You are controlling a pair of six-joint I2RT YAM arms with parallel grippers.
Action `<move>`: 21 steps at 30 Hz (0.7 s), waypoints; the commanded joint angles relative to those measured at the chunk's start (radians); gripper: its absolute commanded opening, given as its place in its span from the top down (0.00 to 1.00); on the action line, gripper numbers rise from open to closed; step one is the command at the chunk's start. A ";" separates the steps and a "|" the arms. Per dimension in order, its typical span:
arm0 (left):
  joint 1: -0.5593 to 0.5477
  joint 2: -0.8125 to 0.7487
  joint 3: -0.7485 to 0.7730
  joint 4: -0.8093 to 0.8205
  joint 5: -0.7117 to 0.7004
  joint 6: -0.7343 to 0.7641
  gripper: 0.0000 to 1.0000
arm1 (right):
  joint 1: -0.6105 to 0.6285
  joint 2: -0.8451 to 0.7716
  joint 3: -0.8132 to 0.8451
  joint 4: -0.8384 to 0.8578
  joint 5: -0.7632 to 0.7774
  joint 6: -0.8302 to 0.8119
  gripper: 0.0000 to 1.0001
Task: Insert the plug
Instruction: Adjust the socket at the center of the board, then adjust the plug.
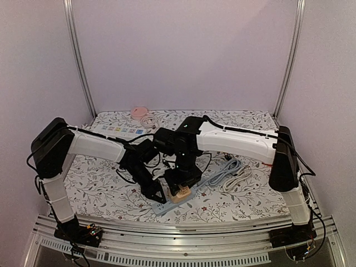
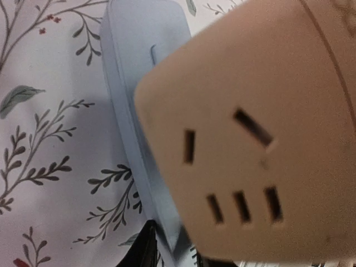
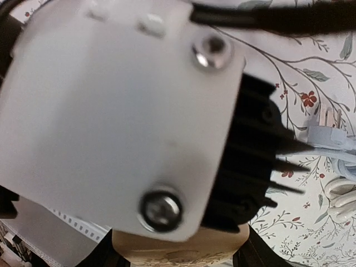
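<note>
The plug [image 1: 181, 194] is a beige block with socket slots on its face [image 2: 250, 139]. It sits on the far end of a pale blue-grey power strip [image 1: 167, 207] lying on the flowered cloth. My right gripper [image 1: 182, 186] comes down from above and is shut on the plug, whose beige body [image 3: 178, 250] shows between the dark fingers [image 3: 253, 257]. My left gripper [image 1: 157, 196] is at the strip's near-left end. In the left wrist view the strip's corner [image 2: 133, 83] lies between my two black fingers [image 2: 142, 250].
A coiled grey cable [image 1: 231, 172] lies to the right of the strip. At the back are a pink round object [image 1: 139, 112], a white cord coil [image 1: 148, 119] and a row of coloured cards [image 1: 122, 130]. The left arm's white link [image 3: 111, 111] fills most of the right wrist view.
</note>
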 commanded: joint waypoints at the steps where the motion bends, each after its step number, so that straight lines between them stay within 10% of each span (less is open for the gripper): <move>1: -0.004 0.035 0.024 0.010 0.044 -0.010 0.78 | -0.001 -0.140 -0.116 -0.452 0.042 0.029 1.00; 5: -0.004 0.011 0.026 -0.012 0.103 0.015 0.72 | -0.011 -0.221 -0.199 -0.426 0.051 0.043 1.00; 13: 0.090 -0.220 0.034 -0.034 0.081 0.212 0.26 | -0.058 -0.312 -0.288 -0.265 -0.034 0.025 1.00; 21: 0.084 -0.330 -0.079 0.374 -0.014 0.332 0.08 | -0.129 -0.387 -0.354 -0.091 -0.154 0.048 1.00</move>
